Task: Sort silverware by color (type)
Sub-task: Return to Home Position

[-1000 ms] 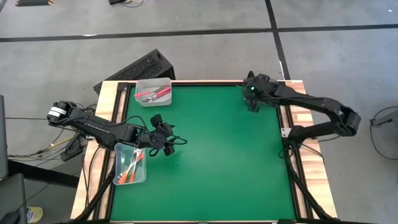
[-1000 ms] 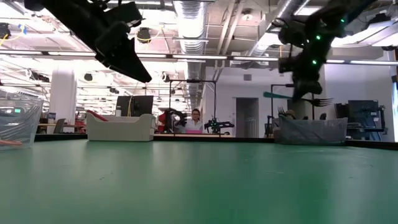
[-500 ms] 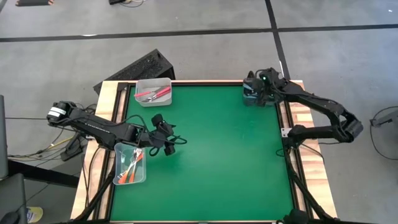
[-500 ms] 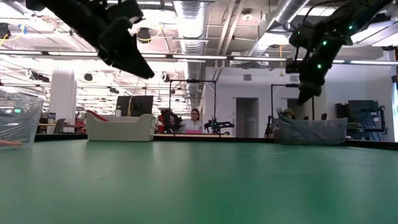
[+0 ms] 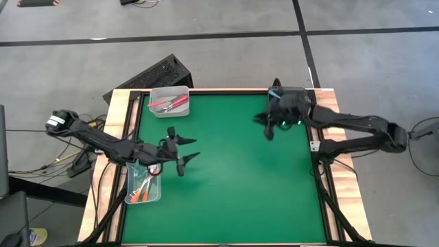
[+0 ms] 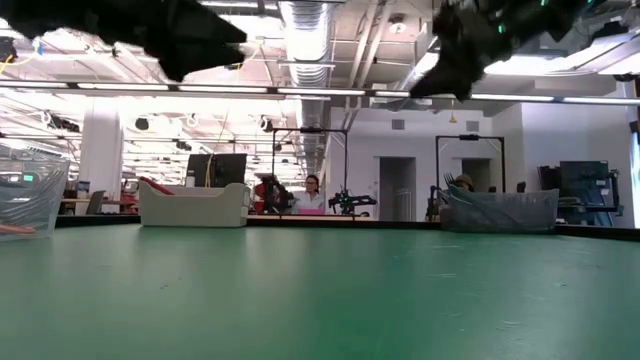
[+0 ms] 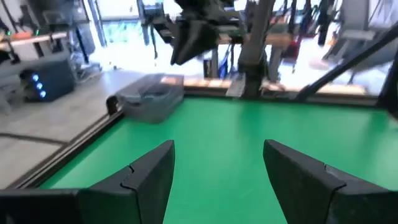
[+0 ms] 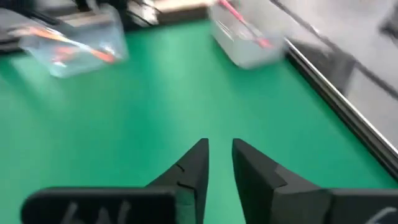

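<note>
As the wide-open left pincer (image 7: 219,144) and barely parted right pincer (image 8: 220,142) are empty, both should be retracted high above the worktop (image 5: 233,192).

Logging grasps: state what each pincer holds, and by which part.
Nothing is held: the left pincer is wide open and empty, and the right pincer, barely parted, is empty too.

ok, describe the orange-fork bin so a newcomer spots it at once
On the green table, look along the left edge, by the left gripper. The clear bin there holds orange-handled utensils; the opaque whitish bin, at the upper left corner in the high view, holds red-handled ones.
</note>
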Robot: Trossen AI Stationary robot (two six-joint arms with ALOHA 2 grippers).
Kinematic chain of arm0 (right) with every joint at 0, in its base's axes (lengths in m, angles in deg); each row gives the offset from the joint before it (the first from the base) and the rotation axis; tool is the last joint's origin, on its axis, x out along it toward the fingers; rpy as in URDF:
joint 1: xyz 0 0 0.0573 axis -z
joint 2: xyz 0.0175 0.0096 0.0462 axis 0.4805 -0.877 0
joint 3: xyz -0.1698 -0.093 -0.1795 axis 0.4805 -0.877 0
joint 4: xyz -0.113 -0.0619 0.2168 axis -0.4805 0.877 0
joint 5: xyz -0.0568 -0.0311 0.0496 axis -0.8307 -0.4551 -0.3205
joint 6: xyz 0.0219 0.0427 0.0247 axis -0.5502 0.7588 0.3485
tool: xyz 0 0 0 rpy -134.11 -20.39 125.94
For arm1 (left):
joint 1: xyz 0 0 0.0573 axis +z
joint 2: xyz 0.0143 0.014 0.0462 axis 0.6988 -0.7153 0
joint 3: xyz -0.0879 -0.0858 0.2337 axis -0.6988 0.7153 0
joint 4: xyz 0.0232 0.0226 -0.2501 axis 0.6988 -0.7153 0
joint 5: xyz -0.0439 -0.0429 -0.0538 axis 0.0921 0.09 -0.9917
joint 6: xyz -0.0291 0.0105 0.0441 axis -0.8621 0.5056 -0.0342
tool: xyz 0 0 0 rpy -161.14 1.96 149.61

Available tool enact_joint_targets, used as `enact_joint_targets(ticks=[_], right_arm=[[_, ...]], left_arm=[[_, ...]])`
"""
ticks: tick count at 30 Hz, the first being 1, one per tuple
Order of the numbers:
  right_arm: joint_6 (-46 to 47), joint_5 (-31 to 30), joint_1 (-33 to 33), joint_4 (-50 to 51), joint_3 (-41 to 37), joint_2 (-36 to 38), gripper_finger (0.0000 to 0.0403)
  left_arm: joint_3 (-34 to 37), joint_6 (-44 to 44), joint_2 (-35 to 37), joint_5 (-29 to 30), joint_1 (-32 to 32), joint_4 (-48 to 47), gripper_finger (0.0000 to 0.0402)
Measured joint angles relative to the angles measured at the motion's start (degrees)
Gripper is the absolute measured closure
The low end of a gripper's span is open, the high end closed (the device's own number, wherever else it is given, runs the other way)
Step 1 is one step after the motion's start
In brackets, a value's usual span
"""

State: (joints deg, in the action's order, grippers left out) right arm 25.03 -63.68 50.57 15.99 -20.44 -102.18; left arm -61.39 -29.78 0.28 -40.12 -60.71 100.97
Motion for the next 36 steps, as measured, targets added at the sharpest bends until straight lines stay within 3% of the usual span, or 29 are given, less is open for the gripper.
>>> enact_joint_targets(ticks=[3, 8, 13, 18, 26, 31, 36], right_arm=[[2.23, -5.6, -10.58, -6.45, 0.0, -1.47, 0.0315], [1.47, -19.83, -25.73, -19.8, 0.0, -5.22, 0.0349], [-0.68, -21.62, -32.61, -29.28, 0.04, -8.89, 0.0389], [0.7, -21.53, -33.85, -30.2, 0.04, -11.56, 0.0385], [0.26, -21.21, -33.77, -30.32, -1.25, -10.39, 0.0391], [0.82, -21.19, -31.48, -40.12, -10.98, -2.91, 0.0391], [4.86, -18.16, -28.7, -48.97, -21.71, 5.12, 0.0391]], left_arm=[[4.04, 0.46, 2.18, 1.95, -1.42, 4.65, 0.0168], [4.77, -0.19, 11.4, 12.59, -5.53, -4.59, 0.0168], [5.66, 1.74, 20.96, 12.36, -8.78, -7.27, 0.0185], [11.04, 0.22, 23.01, 9.22, -9.12, -5.39, 0.0248], [18.4, 4.13, 21.98, 4.03, -6.42, 9.86, 0.0388], [18.4, 6.04, 23.23, 0.0, -1.67, 9.95, 0.0394], [18.4, 3.85, 21.39, -10.37, 4.8, 11.7, 0.04]])
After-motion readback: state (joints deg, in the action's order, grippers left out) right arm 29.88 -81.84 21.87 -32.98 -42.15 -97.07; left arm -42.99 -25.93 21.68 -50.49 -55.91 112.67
